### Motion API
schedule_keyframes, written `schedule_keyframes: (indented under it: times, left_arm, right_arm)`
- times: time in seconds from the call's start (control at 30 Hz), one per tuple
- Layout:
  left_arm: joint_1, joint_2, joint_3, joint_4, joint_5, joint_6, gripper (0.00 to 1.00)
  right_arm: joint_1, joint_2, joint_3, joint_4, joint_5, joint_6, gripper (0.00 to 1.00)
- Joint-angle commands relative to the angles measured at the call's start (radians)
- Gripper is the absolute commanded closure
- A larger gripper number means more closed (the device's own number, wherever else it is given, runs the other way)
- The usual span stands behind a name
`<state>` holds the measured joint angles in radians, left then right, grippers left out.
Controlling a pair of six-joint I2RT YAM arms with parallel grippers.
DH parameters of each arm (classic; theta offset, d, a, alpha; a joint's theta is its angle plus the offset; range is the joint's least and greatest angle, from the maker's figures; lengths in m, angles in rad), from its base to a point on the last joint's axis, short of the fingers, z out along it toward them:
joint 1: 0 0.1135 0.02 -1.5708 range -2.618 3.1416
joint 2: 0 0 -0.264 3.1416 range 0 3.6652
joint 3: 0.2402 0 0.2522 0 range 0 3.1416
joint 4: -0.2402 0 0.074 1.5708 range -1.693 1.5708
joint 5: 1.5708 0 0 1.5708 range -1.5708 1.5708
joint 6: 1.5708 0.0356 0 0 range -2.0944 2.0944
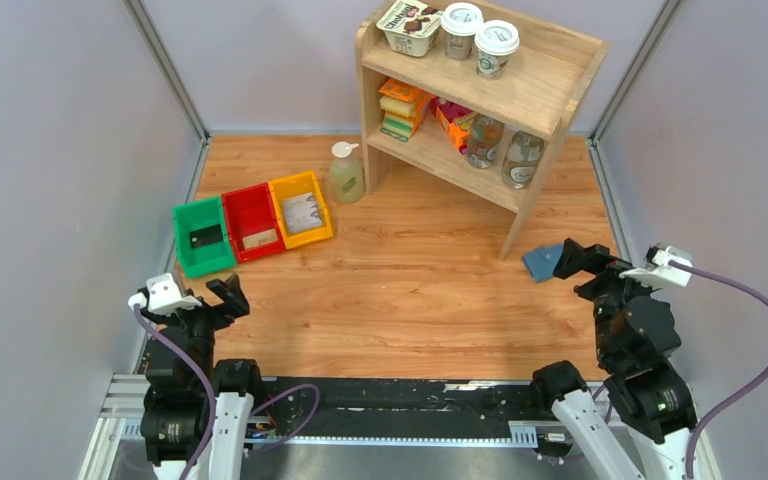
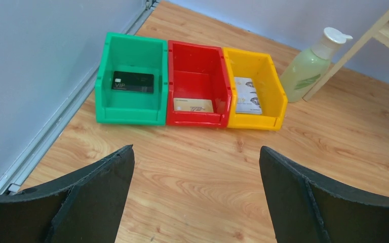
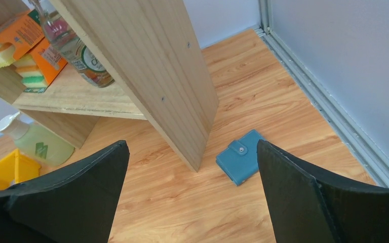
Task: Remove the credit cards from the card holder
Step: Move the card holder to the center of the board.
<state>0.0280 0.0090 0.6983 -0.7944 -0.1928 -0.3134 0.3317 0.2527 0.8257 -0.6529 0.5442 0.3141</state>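
The blue card holder (image 3: 241,156) lies closed and snapped shut on the table beside the shelf's leg; it also shows in the top view (image 1: 540,262), partly hidden by my right gripper (image 1: 572,260). That gripper (image 3: 192,195) is open and empty above the table, the holder just beyond its right finger. A black card (image 2: 133,81) lies in the green bin (image 2: 130,113), a tan card (image 2: 193,105) in the red bin (image 2: 197,120), a grey-white patterned card (image 2: 247,95) in the yellow bin (image 2: 256,121). My left gripper (image 2: 196,197) is open and empty, short of the bins.
A wooden shelf (image 1: 480,95) with cups, jars and sponge packs stands at the back right; its leg (image 3: 182,101) is close to the holder. A soap bottle (image 1: 346,172) stands next to the yellow bin. Grey walls enclose the table on three sides.
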Motion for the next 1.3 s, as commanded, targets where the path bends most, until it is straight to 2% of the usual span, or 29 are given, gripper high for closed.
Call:
schedule_keyframes:
  times: [0.0, 0.13, 0.27, 0.5, 0.67, 0.77, 0.97, 1.07, 1.27]
  left_arm:
    - [0.000, -0.044, -0.010, 0.023, 0.021, -0.012, 0.00]
    - [-0.017, -0.046, -0.013, 0.023, 0.015, -0.015, 0.00]
    - [-0.023, -0.046, -0.014, 0.023, 0.013, -0.015, 0.00]
    - [-0.068, -0.047, -0.014, 0.020, 0.001, -0.019, 0.00]
    - [-0.089, -0.044, -0.017, 0.021, 0.000, -0.018, 0.00]
    - [-0.097, -0.044, -0.019, 0.021, 0.000, -0.018, 0.00]
    - [-0.112, -0.044, -0.022, 0.021, -0.002, -0.016, 0.00]
    - [-0.115, -0.044, -0.022, 0.020, 0.000, -0.016, 0.00]
    - [-0.115, -0.046, -0.023, 0.024, 0.000, -0.015, 0.00]
  right_arm:
    - [0.006, 0.075, 0.030, -0.011, -0.134, 0.031, 0.00]
    - [0.006, 0.135, 0.024, -0.030, -0.196, 0.091, 0.00]
    - [0.004, 0.192, 0.010, -0.088, -0.110, 0.216, 0.00]
    - [0.003, 0.356, 0.035, -0.319, 0.031, 0.480, 0.00]
    - [-0.022, 0.492, -0.020, -0.324, -0.078, 0.554, 0.00]
    - [-0.048, 0.595, -0.046, -0.271, -0.139, 0.569, 0.00]
    - [-0.140, 0.727, -0.057, -0.124, -0.150, 0.525, 0.00]
    - [-0.264, 0.753, -0.091, -0.024, -0.237, 0.493, 0.00]
    - [-0.561, 0.780, -0.218, 0.281, -0.562, 0.458, 0.00]
